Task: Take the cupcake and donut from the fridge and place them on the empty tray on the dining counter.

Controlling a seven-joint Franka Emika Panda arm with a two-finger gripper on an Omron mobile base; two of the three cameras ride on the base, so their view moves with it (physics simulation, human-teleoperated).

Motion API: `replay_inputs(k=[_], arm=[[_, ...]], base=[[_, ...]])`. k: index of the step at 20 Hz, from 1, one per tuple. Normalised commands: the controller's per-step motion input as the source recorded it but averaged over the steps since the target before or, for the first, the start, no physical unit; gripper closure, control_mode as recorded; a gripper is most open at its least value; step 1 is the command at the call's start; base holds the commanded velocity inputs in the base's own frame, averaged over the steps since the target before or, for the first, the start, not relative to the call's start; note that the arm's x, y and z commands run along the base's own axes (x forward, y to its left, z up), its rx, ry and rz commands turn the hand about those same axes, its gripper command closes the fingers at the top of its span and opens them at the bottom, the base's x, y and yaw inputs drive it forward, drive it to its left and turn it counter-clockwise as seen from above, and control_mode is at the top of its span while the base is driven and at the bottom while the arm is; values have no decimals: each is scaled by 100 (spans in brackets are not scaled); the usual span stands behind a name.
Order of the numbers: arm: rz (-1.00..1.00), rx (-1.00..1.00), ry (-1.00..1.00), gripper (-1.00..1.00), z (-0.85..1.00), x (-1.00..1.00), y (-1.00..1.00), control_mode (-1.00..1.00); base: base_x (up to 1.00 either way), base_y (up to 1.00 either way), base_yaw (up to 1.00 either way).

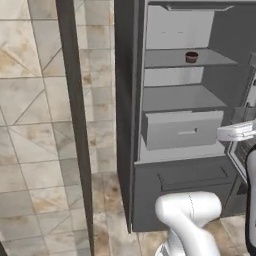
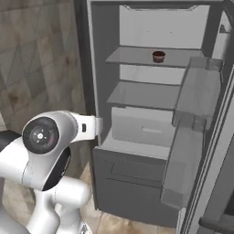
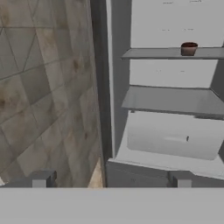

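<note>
Nearest in the base views is the white arm [image 2: 50, 155], its elbow bent low in front of the fridge [image 2: 137, 183], which stands with its door swung wide to the right. In the hand view the two grey fingers [image 3: 41, 178] rise far apart at the bottom edge, spread wide with nothing between them, one before the tiled wall, the other before the fridge's lower front. Just beyond them lies the light grey interior: a closed drawer [image 1: 182, 129] at the bottom of the upper compartment, then a bare middle shelf [image 2: 141, 95] above it. Further up and back, on the top shelf [image 1: 187, 59], sits the cupcake [image 1: 191, 57], small, dark brown and upright, standing alone toward the right half of the shelf and well apart from the fingers. The door's inner bins [image 2: 194, 114] hang at the right in the right base view. A beige tiled wall [image 1: 30, 125] runs to the left of the fridge.
</note>
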Motion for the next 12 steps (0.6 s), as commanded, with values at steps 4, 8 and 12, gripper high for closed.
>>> replay_inputs(k=[4,8,12], arm=[[0,0,0,-100,0,0,0,100],[0,0,0,-100,0,0,0,100],[0,0,0,-100,0,0,0,100]], base=[[60,-58,4],[83,-17,2],[100,9,0]])
